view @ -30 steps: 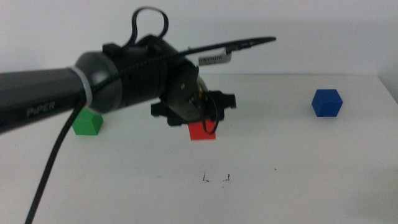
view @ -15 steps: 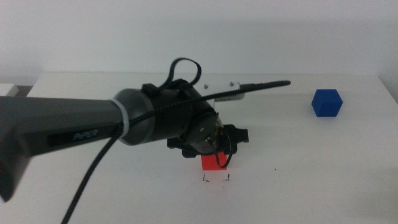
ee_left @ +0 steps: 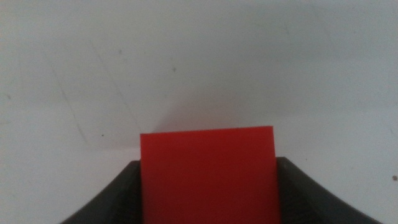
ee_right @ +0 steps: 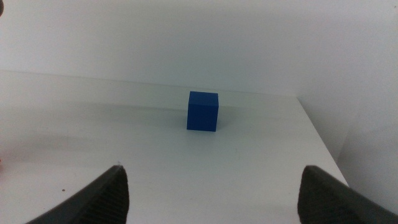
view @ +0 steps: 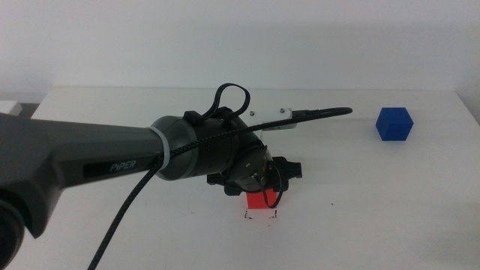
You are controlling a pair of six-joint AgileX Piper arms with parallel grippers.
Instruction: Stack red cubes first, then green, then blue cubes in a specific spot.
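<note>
**One red cube held over the marked spot**

One arm is at work — the left arm reaches in across the white table [view: 390,225], and its left gripper [view: 259,196] is down at the near middle of the tabletop. Its dark jaws are closed against two opposite sides of the red cube [ee_left: 207,174], as the left wrist view shows. In the middle view the cube sits between the two black corner marks [view: 261,217], its lower edge right at them; whether it rests on the surface cannot be told.

The blue cube [view: 394,124] stands well apart, toward the far right of the table — upright and free. The right gripper [ee_right: 211,196] waits with jaws spread wide and empty, facing that cube from a distance.
</note>
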